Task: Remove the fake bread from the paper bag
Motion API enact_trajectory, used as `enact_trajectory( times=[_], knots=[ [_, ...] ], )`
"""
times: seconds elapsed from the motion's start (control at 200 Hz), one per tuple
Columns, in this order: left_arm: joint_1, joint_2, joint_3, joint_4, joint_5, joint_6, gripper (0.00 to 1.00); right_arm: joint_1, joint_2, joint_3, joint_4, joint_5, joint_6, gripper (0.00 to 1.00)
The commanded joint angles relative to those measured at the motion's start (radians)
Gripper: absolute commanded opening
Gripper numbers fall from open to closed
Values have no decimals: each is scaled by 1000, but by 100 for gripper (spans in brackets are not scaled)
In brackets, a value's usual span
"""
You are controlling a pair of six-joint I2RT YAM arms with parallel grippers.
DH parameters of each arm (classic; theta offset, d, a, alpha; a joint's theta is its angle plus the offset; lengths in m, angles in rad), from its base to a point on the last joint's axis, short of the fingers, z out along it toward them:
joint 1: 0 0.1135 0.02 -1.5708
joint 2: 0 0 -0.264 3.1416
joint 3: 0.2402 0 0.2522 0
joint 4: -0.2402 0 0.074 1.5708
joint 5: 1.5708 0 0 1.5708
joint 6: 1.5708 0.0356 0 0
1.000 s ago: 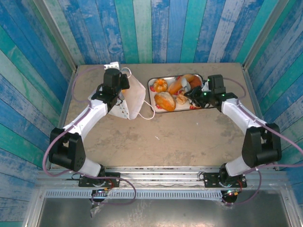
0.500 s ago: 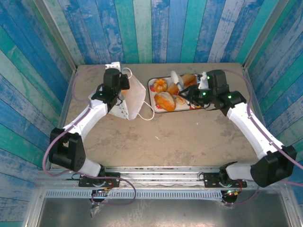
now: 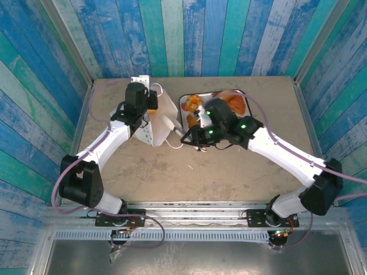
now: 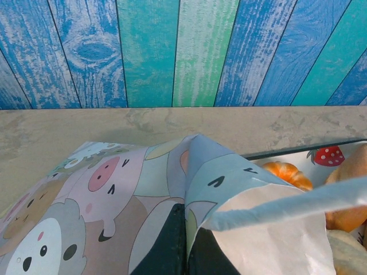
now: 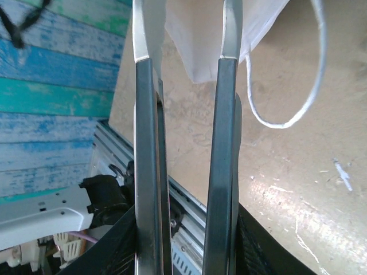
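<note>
The white paper bag (image 3: 159, 117) stands tilted at the back left of the table. My left gripper (image 3: 143, 104) is shut on its upper edge. In the left wrist view the dark fingers (image 4: 172, 246) pinch the paper bag (image 4: 143, 183), whose animal-print side faces the camera. Fake bread (image 3: 195, 103) lies on the strawberry-print tray (image 3: 183, 115) just right of the bag, and a fake bread roll (image 4: 289, 173) shows there from the left wrist too. My right gripper (image 3: 192, 133) hangs by the bag's cord handle (image 5: 287, 112), with white-tipped tongs between its fingers (image 5: 146, 114). The bag's inside is hidden.
The right arm (image 3: 275, 146) stretches across the tray's front edge. Blue and green plank walls (image 3: 183, 34) close in the table on three sides. A metal rail (image 3: 195, 209) runs along the near edge. Bare tabletop (image 3: 189, 172) lies in front of the bag.
My right arm has swung left from the tray's right side to the bag's handle, its gripper holding tongs. The left gripper has barely moved.
</note>
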State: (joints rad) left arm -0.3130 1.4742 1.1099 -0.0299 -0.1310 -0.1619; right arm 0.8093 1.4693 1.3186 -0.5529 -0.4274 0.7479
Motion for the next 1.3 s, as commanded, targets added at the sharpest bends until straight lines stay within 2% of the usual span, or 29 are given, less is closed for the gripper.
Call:
enact_trajectory(
  times=[0.0, 0.381, 0.671, 1.007, 1.297],
  knots=[
    [3, -78, 20, 0, 22, 31, 0, 16, 94, 46, 52, -1, 5, 38],
    [3, -135, -15, -10, 68, 72, 0, -6, 368, 218, 126, -5, 65, 40],
    [3, -146, -46, -2, 92, 65, 0, -32, 442, 249, 163, 36, 128, 44],
    [2, -142, -73, 6, 155, 23, 0, -69, 497, 217, 319, 31, 241, 46],
    [2, -113, -60, -10, 186, 21, 0, -73, 565, 283, 321, 57, 257, 46]
  ],
)
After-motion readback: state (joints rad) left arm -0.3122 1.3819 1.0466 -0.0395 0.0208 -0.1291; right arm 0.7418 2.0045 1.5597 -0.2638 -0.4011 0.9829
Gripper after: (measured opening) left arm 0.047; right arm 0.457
